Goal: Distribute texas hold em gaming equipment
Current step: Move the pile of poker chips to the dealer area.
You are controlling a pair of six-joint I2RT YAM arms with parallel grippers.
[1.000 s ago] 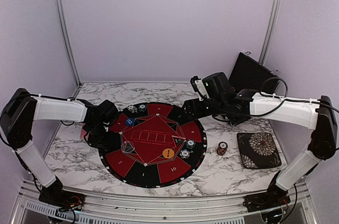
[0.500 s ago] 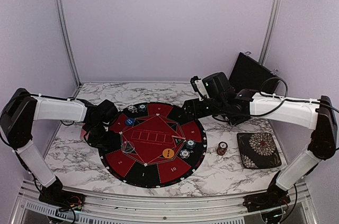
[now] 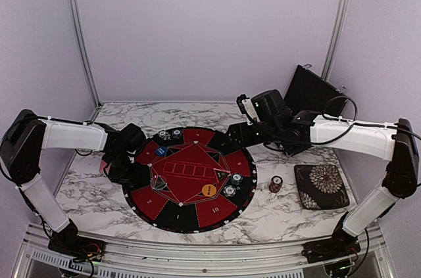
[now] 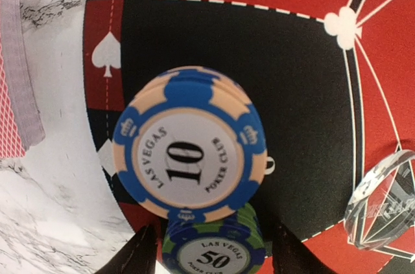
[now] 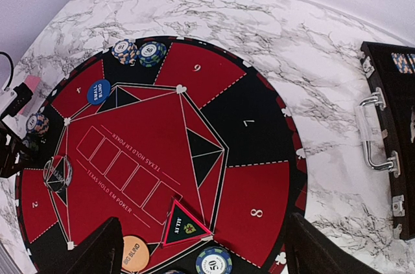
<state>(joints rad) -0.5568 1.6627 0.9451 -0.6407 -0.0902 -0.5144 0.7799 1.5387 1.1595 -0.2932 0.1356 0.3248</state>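
Top external view: almost nothing altered over the last second. Round felt mat (image 3: 189, 179) in the same place on the marble table (image 3: 85, 192), black hinged case (image 3: 309, 91) and flower-patterned tray (image 3: 320, 186) likewise. Right arm unmoved. Only a slight shift of the left arm at the mat's left rim.

Reading for the task: most likely a placement just completed or being checked at that left seat, not a new pick. Several seats served; one loose chip stack (image 3: 275, 184) off the mat, just beside the tray, not yet dealt out.

End effectors:
- Left gripper (image 4: 214, 258): fingers apart, either side of the green "50" stack (image 4: 213, 251), no firm clamp visible.
- Right gripper (image 3: 235, 135): fingers spread wide, nothing between, hovering over the mat's far right part.

Task items, location and orientation:
- Playing cards (image 4: 16, 79): on the marble just off the mat's left rim, patterned backs up, long axis running top to bottom in the left wrist view.
- Blue "10" stack (image 4: 190, 162): on a black seat segment beside the spade mark, touching or just beside the "50" stack. Flat, face up, stack axis vertical; round, so no long axis; print rising from lower left to upper right.
- Small blind disc (image 5: 98, 91) and orange big blind disc (image 5: 134, 251): flat on the mat, well apart.
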